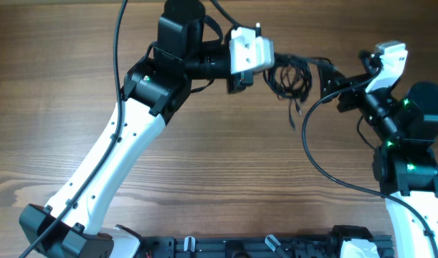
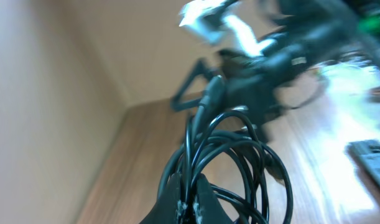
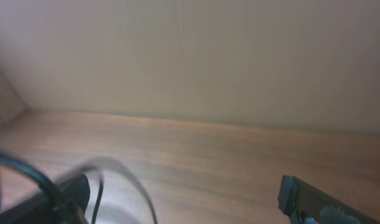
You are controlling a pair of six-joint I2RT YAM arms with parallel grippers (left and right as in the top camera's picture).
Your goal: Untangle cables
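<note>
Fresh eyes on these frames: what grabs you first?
The black coil of cables bunched at the far side of the table, one strand trailing out. In the left wrist view the left gripper pinches several loops. The right gripper sits open just beside the bundle.

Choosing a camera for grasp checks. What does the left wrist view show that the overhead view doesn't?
Left wrist only: the cables close up, loops running down between the left pincer's fingers, and a pale wall behind. Overhead only: the whole left arm, the bundle sitting between left pincer and right pincer, and a loose strand trailing from it. Both: the looped cables, the wooden table, and the right arm, blurred in the wrist view.
</note>
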